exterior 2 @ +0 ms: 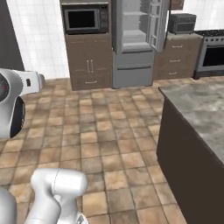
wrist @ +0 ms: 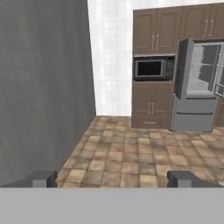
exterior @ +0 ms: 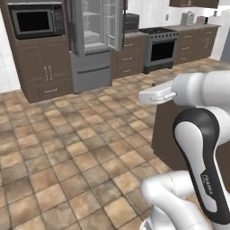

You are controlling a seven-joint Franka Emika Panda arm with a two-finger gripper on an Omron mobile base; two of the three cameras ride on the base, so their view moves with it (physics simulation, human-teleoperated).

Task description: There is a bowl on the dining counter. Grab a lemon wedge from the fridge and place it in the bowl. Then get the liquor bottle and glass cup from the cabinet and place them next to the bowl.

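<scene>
Empty claw [wrist: 111, 178] (spread wide), fridge [wrist: 197, 85] open.

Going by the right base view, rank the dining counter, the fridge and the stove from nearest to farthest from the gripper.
The gripper is open and holds nothing; its place is judged from the arm at the left of that view.
1. The dining counter, close on the right.
2. The fridge, across the tiled floor, its door open.
3. The stove, far right along the back wall, slightly beyond the fridge.
</scene>
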